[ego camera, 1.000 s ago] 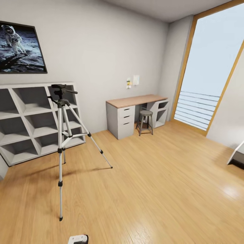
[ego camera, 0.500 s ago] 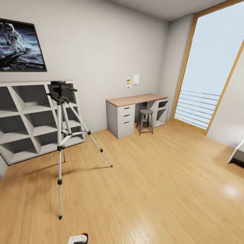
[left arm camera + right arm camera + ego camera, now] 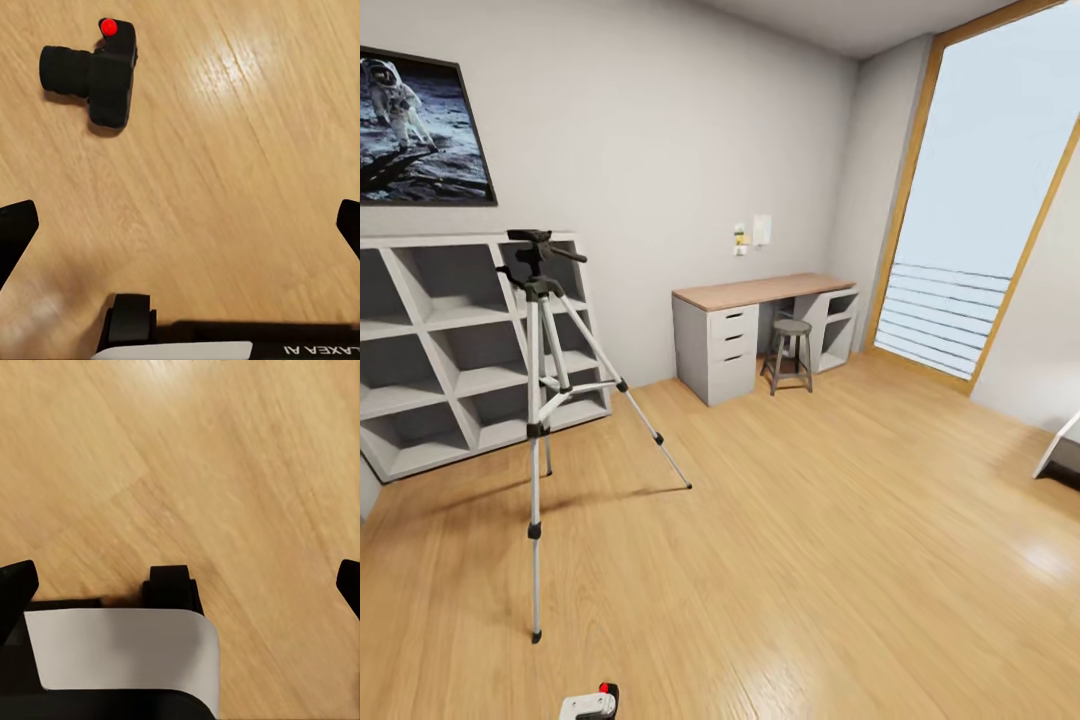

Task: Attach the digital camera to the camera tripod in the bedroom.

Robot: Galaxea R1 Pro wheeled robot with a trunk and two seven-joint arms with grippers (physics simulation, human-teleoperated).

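Head view: tripod (image 3: 538, 400) stands at left, near the shelf unit (image 3: 460, 345), its head bare — nothing attached yet. Left wrist view: camera (image 3: 94, 71) lies on the wood floor (image 3: 247, 150), ungrasped, beyond the left gripper (image 3: 180, 225), whose fingers are spread wide. Right gripper (image 3: 180, 585) is likewise wide, holding nothing. Pickup, carry and mounting all remain. Counted: 1 tripod, 1 camera, 2 grippers.
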